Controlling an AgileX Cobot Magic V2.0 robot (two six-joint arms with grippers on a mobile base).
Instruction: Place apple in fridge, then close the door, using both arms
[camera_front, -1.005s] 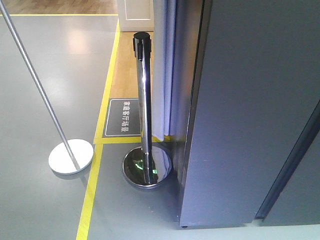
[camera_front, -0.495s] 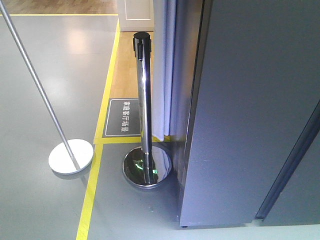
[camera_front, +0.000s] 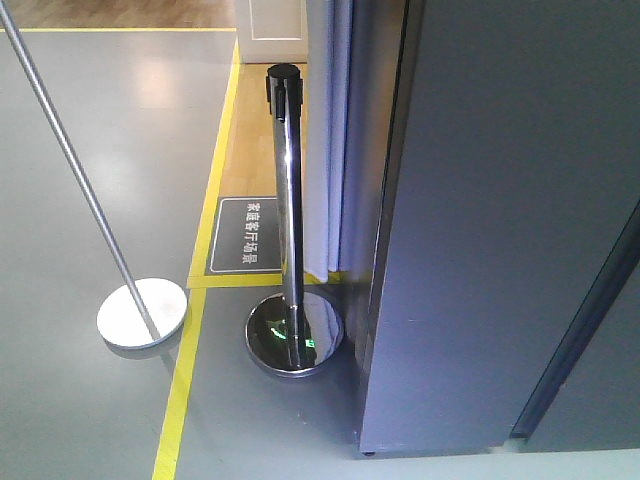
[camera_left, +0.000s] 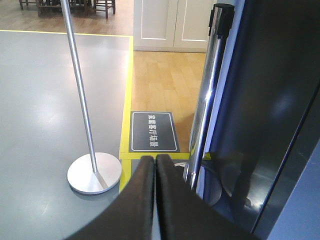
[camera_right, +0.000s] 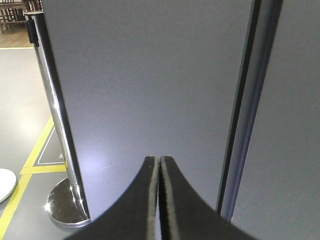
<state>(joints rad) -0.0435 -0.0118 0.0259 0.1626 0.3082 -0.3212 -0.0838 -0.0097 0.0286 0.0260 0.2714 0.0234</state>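
A: What do you have before you, item by item?

B: Item one, the fridge (camera_front: 500, 230): your front view shows its dark grey outer face filling the 3 o'clock side, shut flat, with a dark vertical seam (camera_front: 585, 320) running down toward 5 o'clock beside the adjoining grey panel (camera_front: 610, 390). You see no white interior. Item two, the apple: it shows in none of your three views.

A: And the tools?

B: Left tool (camera_left: 154, 159): both black fingers pressed together, nothing between them, pointing over the grey floor (camera_left: 45, 100) toward the floor sign (camera_left: 153, 131) at 12 o'clock. Right tool (camera_right: 159, 159): fingers likewise pressed together and holding nothing, facing the grey fridge face, apart from it.

A: Anything else around you?

B: A chrome stanchion post (camera_front: 288, 200) with a black cap stands just beside the fridge's left edge, on its round mirrored base (camera_front: 295, 335). A thin tilted pole (camera_front: 75, 170) on a white disc base (camera_front: 142, 312) sits at 9 o'clock. Yellow floor tape (camera_front: 182, 385) borders a wood-floored strip (camera_front: 255, 150).
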